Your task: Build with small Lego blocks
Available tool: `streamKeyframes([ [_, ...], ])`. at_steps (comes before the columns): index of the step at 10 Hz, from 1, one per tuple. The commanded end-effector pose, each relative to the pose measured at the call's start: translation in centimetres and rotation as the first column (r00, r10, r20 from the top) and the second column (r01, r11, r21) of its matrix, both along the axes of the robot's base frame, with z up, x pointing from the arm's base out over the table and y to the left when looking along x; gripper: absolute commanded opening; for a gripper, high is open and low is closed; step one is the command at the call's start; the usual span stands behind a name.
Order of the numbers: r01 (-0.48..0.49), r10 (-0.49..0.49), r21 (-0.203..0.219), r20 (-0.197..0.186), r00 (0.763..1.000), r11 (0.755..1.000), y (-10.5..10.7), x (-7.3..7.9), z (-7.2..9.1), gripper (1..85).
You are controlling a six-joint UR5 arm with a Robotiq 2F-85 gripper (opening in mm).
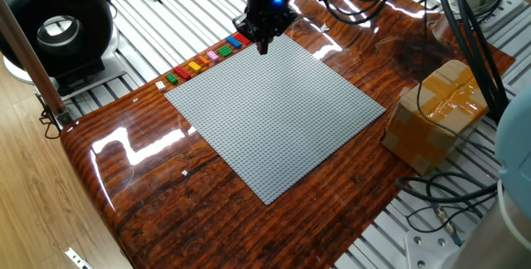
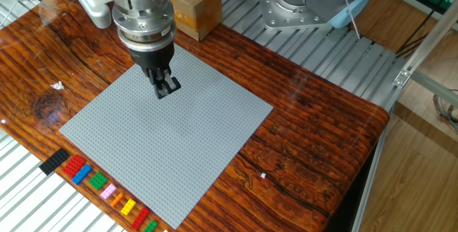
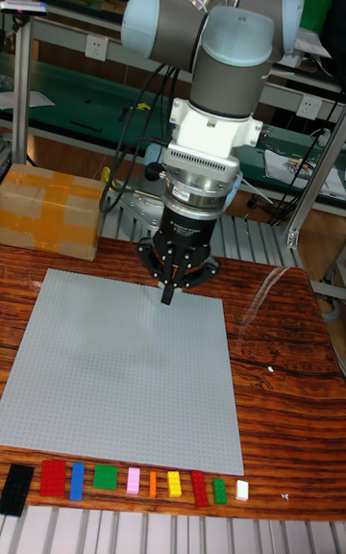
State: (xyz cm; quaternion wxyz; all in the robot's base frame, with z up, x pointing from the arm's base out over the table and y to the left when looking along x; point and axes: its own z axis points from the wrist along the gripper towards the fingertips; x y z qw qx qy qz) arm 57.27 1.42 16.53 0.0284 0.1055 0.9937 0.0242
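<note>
Small Lego blocks (image 3: 125,482): lined up in a single row just off one edge of the grey baseplate (image 3: 115,371), on the wooden table (image 2: 315,132), none yet on the studs. Black, red, blue, green, pink, orange, yellow, more red, green and a white piece in that row, lying close together, none touching.

Gripper (image 2: 167,87): hanging above the baseplate, over the part far from the row in the other fixed view and near the baseplate's far edge in the tall view. Jaws drawn close together with nothing seen between them; whether fully closed, cannot tell.

Judged stage: nothing picked, a first brick to be fetched from the row.

Risks from here:
- Neighbours in the row knocked or dragged along, because of the tight spacing beside any chosen brick.
- A brick pinched off-centre and tilted, then refusing to seat on the studs.
- Fingertips catching the baseplate edge on the way down to the row, given how close the row lies to that edge.
- Cardboard box (image 1: 436,111) well apart from the row, so little threat there.
</note>
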Motion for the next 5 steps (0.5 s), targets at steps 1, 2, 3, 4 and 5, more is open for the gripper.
streamKeyframes([
  [1, -0.077, 0.079, 0.053, -0.029, 0.996, 0.996, 1.4, -0.9, 0.2, 9.3],
  [2, -0.092, 0.093, 0.052, -0.035, 0.995, 0.994, 1.3, -0.8, 0.0, 11.0],
  [3, -0.079, 0.081, 0.045, -0.042, 0.996, 0.996, 1.5, -0.3, -0.5, 10.0],
  [4, -0.069, 0.071, 0.059, -0.043, 0.997, 0.996, 2.1, 0.2, -0.7, 10.0],
  [5, -0.068, 0.070, 0.043, -0.053, 0.996, 0.997, 1.8, 0.2, -0.6, 9.0],
])
